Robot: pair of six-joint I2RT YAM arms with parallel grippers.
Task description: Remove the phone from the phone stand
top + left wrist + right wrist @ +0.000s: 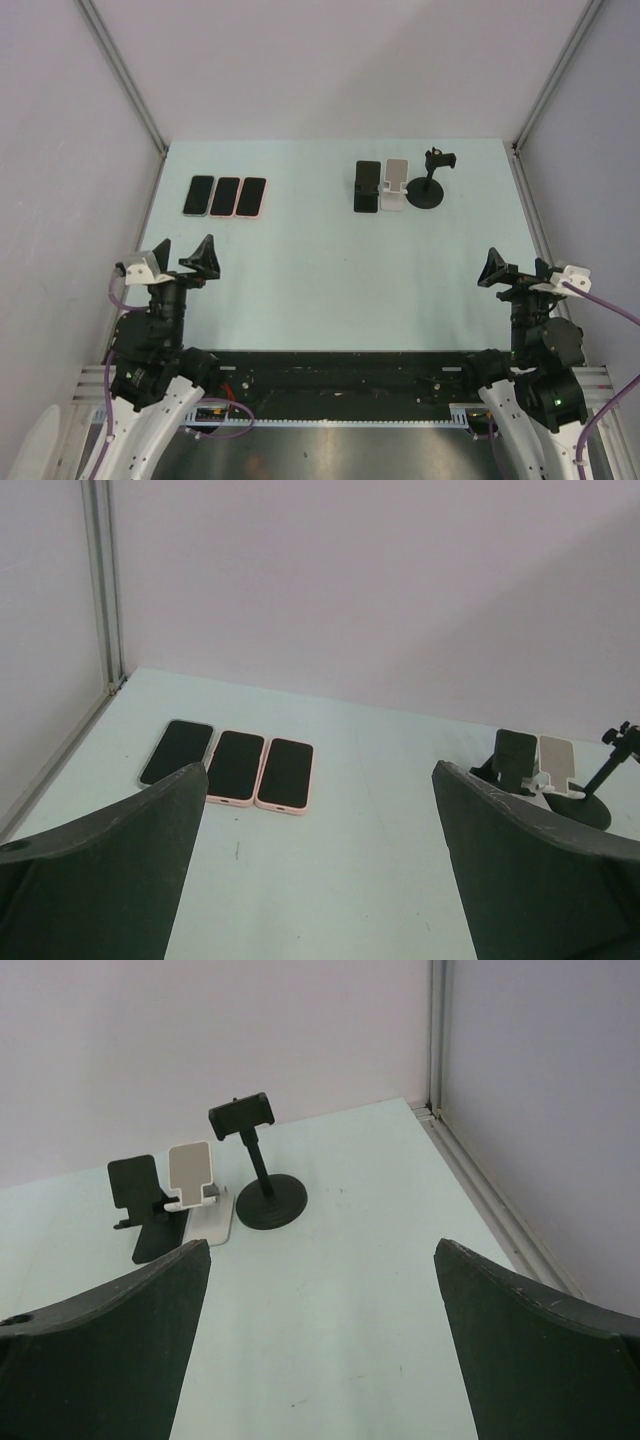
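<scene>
left end effector (187, 245), right end effector (517, 265): spread wide, empty

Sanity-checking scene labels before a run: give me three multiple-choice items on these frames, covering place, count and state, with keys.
1. Where do the three flat phones lie?
A. in a row at the far left of the table
B. stacked at the near edge
C. at the far right corner

2. How many stands are there?
A. one
B. three
C. five

3. How do both grippers' jaws stand?
A. open, holding nothing
B. shut on a phone
C. shut on a stand

Key:
1 A: the top view shows them side by side at far left.
2 B: black stand, white stand, round-based clamp stand.
3 A: left gripper and right gripper are spread wide, nothing between.
</scene>
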